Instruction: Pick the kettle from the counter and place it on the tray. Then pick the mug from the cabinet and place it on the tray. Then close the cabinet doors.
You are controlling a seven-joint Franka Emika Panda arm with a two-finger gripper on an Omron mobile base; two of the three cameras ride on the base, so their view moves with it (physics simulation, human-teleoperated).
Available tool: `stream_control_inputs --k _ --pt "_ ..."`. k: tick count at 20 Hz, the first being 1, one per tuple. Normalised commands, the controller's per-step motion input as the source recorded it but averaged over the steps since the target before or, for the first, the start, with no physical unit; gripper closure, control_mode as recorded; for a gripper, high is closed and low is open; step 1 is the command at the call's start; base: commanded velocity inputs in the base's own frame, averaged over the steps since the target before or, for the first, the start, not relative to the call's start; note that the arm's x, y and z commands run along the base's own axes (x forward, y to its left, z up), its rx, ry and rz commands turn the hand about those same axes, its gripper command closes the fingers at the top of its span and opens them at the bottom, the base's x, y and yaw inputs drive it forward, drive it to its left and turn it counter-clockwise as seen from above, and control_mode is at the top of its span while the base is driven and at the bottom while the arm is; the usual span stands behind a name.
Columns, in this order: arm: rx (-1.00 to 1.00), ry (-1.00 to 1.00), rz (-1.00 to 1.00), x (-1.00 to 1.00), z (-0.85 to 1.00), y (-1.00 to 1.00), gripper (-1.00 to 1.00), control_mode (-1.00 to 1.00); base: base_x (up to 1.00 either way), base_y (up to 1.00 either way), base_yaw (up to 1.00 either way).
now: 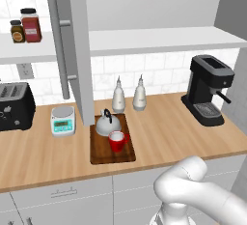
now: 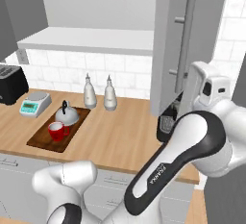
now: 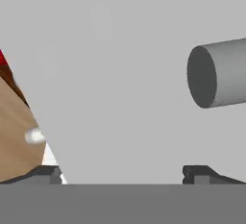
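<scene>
The silver-grey kettle and the red mug both rest on the dark wooden tray on the counter. Both cabinet doors stand open: the left door hangs over the tray, the right door is at my arm's side. My hand sits right beside the right door's lower edge. In the hand view my gripper is open, fingertips wide apart. It is close against the door's flat grey face, with the bar handle at the upper right.
Two white bottles stand behind the tray, a scale and black toaster to its left. A coffee machine is at the right. Two jars sit on the cabinet's white shelf.
</scene>
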Motion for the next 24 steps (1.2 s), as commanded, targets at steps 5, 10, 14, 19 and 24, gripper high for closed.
stream_control_inputs --k 5,10,14,19,24 --pt "-0.34 0.00 0.00 0.00 0.19 0.74 -1.00 -1.00 0.00 0.00 0.00" --pt "-0.30 0.01 0.00 0.00 0.14 0.66 -1.00 -1.00 0.00 0.00 0.00" --pt "-0.22 0.03 -0.01 0.17 0.07 0.60 -1.00 -1.00 0.00 0.00 0.00" --pt "-0.07 0.00 0.00 0.46 0.00 0.41 -1.00 -1.00 0.00 0.00 0.00" --pt "0.00 -0.01 0.00 0.57 0.00 0.27 -1.00 -1.00 0.00 0.00 0.00"
